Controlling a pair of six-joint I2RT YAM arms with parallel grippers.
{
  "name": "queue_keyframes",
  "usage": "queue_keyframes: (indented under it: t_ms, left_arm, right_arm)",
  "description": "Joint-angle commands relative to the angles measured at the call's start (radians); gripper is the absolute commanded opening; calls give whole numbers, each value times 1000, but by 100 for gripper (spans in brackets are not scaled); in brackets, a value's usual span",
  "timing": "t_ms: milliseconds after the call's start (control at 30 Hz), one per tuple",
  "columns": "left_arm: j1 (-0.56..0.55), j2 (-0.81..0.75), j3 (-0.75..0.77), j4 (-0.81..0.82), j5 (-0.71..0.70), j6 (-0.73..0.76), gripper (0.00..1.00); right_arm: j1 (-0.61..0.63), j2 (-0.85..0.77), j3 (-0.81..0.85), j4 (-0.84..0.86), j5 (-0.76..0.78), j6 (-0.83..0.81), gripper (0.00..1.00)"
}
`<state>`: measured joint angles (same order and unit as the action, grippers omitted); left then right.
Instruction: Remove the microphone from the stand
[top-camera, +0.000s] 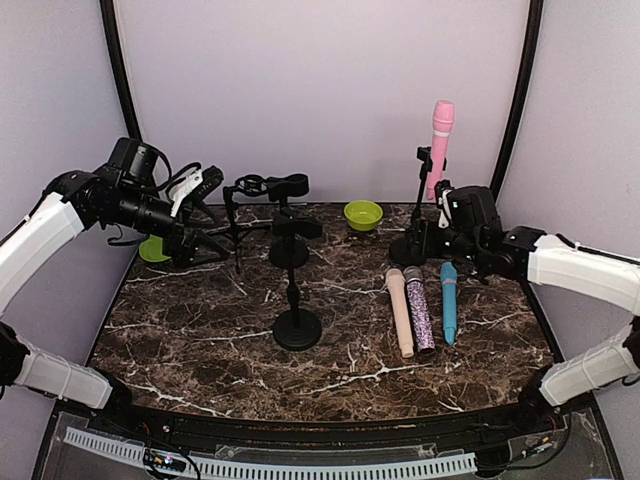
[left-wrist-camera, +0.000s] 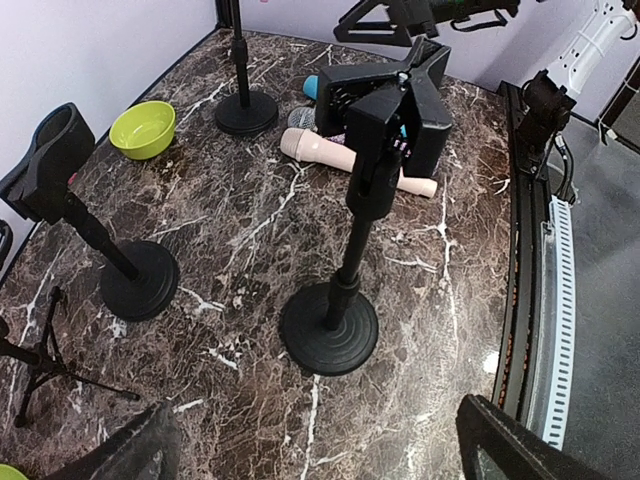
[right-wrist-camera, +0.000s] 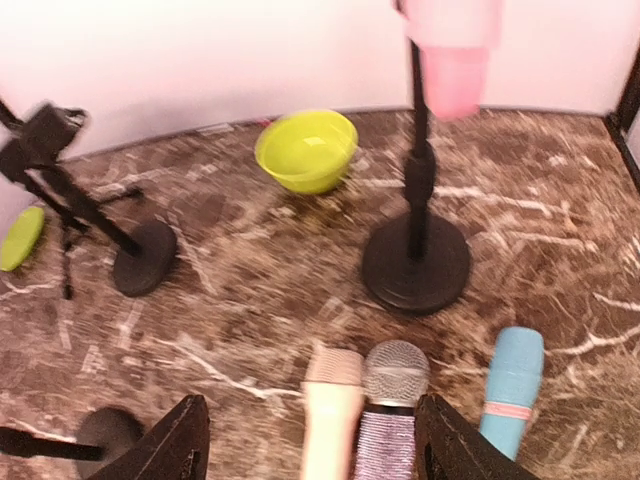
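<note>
Pink microphone (top-camera: 441, 130) on a black stand (right-wrist-camera: 416, 265); the table (top-camera: 200, 340) is dark brown marble pattern veined in white. The bowl (top-camera: 363, 214) is lime green. The peach microphone (top-camera: 401, 315) is plain, the purple microphone (top-camera: 421, 318) glitters under a silver mesh head, and the blue microphone (top-camera: 449, 305) carries a pink band.

Left arm (top-camera: 45, 230): raised over the bench's (top-camera: 200, 340) far-left corner.
Left claw (left-wrist-camera: 320, 462): fingers spread wide.
Right arm (top-camera: 580, 268): stretched in across the bench's right edge.
Right claw (right-wrist-camera: 315, 450): fingers spread wide, tilted down at the bench.
</note>
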<state>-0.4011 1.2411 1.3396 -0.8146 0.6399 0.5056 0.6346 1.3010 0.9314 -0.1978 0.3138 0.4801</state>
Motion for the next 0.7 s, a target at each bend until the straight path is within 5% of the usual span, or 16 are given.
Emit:
queue_keyframes:
  t_ms: [0,300,400,467,667]
  left_arm:
    - [13,-25,-26,47,59,-34,99]
    - [56,21,-6,70,135,-106,99]
    - [74,16,-5,64,142,-111,99]
    - [84,9,-5,57,146,-110,99]
    - [94,-13,-2,44,156,-115,99]
  right_arm:
    - [153,-107,-94,237,3,-46,73]
    - [466,88,-196,711,-4,-109,75]
    - [519,210,-129,771,-4,-109,75]
    - [538,276,-97,815,-58,-279,73]
    - [543,449,-26,928,-109,-280,69]
